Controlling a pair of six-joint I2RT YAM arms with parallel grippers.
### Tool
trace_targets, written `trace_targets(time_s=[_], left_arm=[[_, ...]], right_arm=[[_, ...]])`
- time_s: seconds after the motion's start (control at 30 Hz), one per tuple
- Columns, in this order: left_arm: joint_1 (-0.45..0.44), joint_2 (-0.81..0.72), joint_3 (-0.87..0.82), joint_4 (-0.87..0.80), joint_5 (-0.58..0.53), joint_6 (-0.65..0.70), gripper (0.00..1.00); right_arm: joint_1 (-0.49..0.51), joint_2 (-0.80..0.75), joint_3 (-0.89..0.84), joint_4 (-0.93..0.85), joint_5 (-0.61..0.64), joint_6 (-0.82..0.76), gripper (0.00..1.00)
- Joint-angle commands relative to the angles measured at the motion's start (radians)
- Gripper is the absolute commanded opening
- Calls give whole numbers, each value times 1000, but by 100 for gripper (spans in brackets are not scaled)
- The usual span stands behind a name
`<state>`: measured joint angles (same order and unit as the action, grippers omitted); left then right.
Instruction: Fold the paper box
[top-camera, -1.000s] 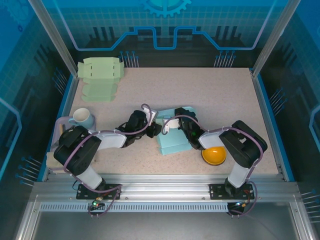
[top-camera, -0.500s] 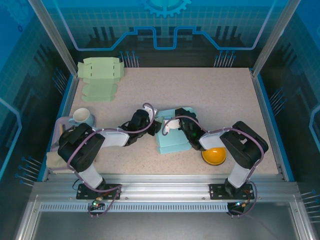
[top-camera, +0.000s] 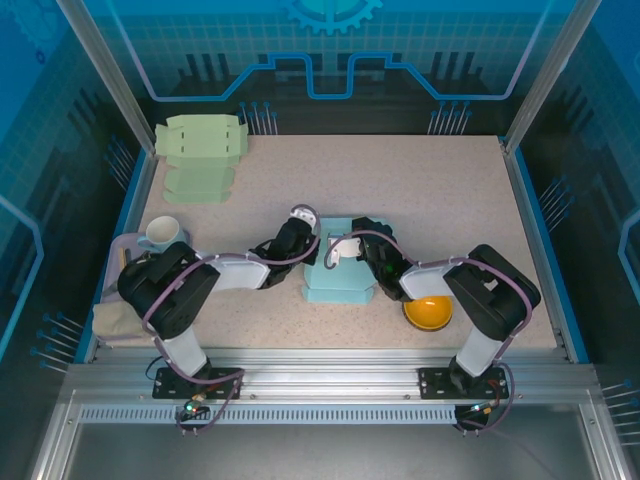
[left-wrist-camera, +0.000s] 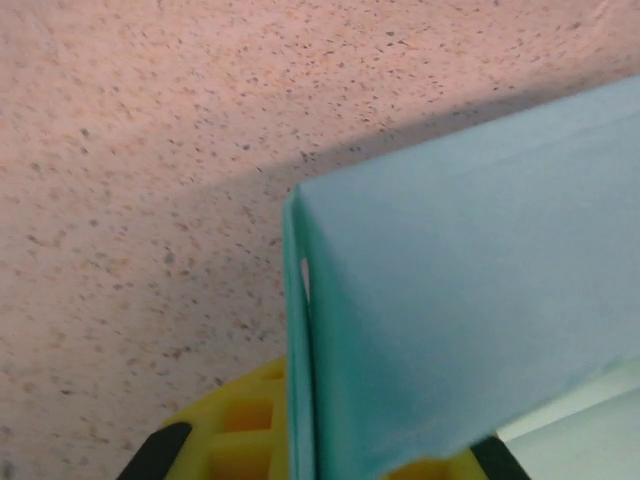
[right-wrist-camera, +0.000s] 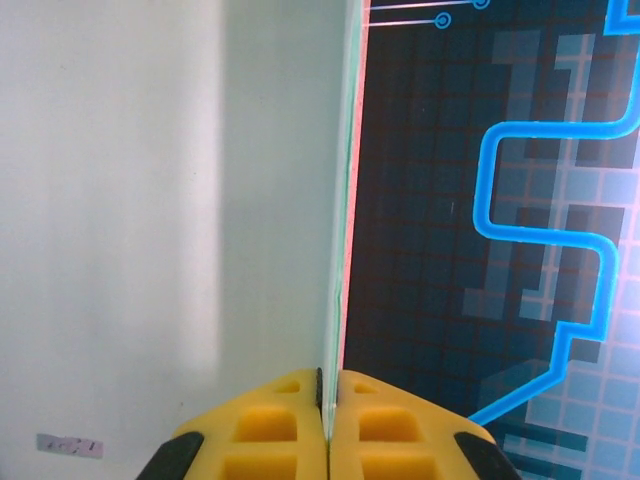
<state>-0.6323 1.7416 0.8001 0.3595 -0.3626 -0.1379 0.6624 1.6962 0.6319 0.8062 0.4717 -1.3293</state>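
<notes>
— Near centre frame, the paper box (top-camera: 340, 287) is sitting on the worktop (top-camera: 430, 200), with the left tool (left-wrist-camera: 300, 445) and right tool (right-wrist-camera: 327, 400) each pinching a raised panel.
— I'm thinking they're gripping bare edges, so pulling apart is risking a tear.

- Orange bowl (top-camera: 427, 312): near the right gripper (top-camera: 347, 250), to its right and toward the arm bases.
- Pale blue mug (top-camera: 165, 236): well left of the left gripper (top-camera: 309, 247).
- Green flat cardboard blanks (top-camera: 200, 140): well apart from the left gripper, beyond it and to its left.
- Beige cloth (top-camera: 112, 322): far to its left, nearer the bases.
</notes>
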Motion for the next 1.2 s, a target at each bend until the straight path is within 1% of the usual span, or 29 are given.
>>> trace_targets(time_s=[0.0, 0.2, 0.27, 0.5, 0.63, 0.77, 0.87, 1.0, 1.17], left_arm=[[-7, 26, 51, -114, -185, -38, 0], [-17, 82, 154, -295, -374, -119, 0], [-22, 99, 175, -330, -417, -129, 0], [-19, 124, 192, -338, -407, -129, 0], [-7, 161, 255, -409, -394, -178, 0], [2, 170, 280, -420, -358, -212, 0], [6, 167, 290, -425, -333, -220, 4], [18, 178, 312, -459, -341, -257, 5], [46, 233, 371, -564, -365, -333, 2]], right_arm=[[6, -56, 13, -80, -42, 62, 0], [3, -67, 22, -105, -41, 80, 0], [3, -69, 27, -126, -43, 97, 0], [-7, -82, 42, -167, -49, 162, 0], [-6, -73, 48, -173, -47, 183, 0], [-6, -51, 42, -148, -40, 186, 0], [-6, -43, 39, -144, -41, 202, 0], [-2, -32, 38, -132, -36, 215, 0], [9, -26, 40, -131, -23, 243, 0]])
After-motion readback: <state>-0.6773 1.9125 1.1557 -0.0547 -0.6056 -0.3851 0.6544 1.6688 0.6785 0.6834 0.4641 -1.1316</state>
